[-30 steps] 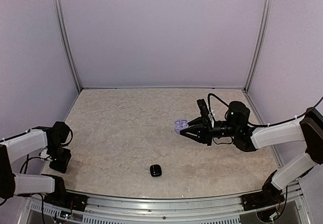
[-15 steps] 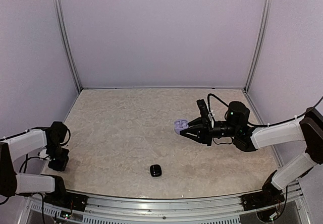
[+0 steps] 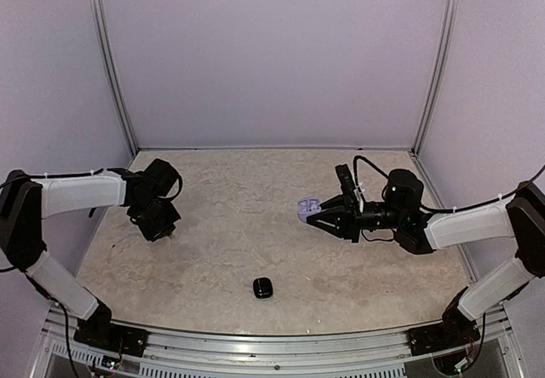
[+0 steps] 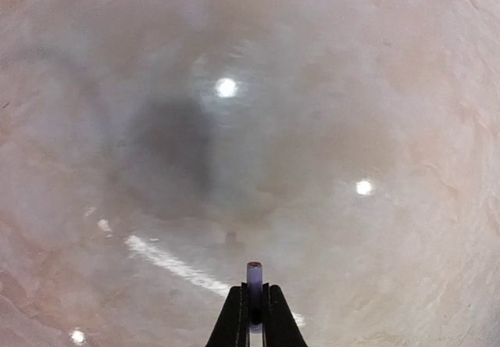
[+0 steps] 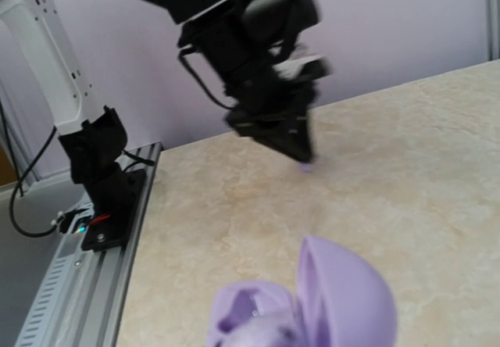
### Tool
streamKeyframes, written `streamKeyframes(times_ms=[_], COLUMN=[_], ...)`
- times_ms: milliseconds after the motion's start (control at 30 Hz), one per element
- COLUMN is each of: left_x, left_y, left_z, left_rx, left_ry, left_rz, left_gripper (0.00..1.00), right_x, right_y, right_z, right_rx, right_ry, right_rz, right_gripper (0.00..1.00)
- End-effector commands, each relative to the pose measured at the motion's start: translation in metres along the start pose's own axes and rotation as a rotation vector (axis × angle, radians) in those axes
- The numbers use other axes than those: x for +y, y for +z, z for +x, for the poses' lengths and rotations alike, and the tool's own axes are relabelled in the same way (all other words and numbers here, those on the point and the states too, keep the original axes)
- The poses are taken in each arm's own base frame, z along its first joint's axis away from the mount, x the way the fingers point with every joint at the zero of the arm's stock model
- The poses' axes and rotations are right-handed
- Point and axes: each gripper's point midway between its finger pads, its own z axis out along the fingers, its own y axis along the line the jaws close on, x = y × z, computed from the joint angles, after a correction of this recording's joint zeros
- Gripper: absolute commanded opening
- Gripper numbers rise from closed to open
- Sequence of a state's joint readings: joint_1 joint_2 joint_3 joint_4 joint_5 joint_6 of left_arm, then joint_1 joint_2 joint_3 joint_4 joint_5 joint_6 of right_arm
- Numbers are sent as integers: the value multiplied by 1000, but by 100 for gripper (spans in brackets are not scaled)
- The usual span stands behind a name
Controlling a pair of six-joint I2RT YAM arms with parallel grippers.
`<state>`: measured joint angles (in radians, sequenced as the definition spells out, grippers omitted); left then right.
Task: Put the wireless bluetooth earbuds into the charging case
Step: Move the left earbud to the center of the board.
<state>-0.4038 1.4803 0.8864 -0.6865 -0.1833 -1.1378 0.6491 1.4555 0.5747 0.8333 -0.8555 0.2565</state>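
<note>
My left gripper (image 4: 255, 304) is shut on a pale lavender earbud (image 4: 255, 273), whose stem sticks out past the fingertips. It hangs above the left side of the table (image 3: 213, 225). The right wrist view shows the same left gripper (image 5: 301, 153) with the bud (image 5: 306, 166) at its tip. The lavender charging case (image 3: 306, 208) is held right of centre, lid open, with my right gripper (image 3: 317, 214) shut on it. In the right wrist view the case (image 5: 328, 300) fills the bottom edge and hides my right fingers. The other earbuds are out of view.
A small black case (image 3: 262, 288) lies closed on the table near the front edge, between the arms. Lavender walls with metal corner posts (image 3: 115, 80) enclose the table on three sides. The left arm's base and rail (image 5: 101, 206) show in the right wrist view.
The left arm has swung up from the near left edge, out over the left side of the table. The right arm and the case have barely moved.
</note>
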Motion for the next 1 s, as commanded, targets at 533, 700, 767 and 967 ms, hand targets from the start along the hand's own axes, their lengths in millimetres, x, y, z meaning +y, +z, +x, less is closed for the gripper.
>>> streamKeyframes(times_ms=[533,700,767,967], left_x=[-162,-169,-172,-192], left_y=[6,0,0,-15], left_z=[171,187,197,193], left_rx=[6,11,21,-61], left_ry=[1505,1622,1664,1629], left_rz=[380,482,510,570], left_gripper=[4,13,18,48], right_x=[-10,-9,-9,-6], right_y=[-43,-44,-44,-45], right_z=[-14,-15,-14,-11], right_rx=[-11,-9,-6,13], right_ry=[32,39,43,41], right_rz=[194,197,191,182], right_gripper=[0,0,0,0])
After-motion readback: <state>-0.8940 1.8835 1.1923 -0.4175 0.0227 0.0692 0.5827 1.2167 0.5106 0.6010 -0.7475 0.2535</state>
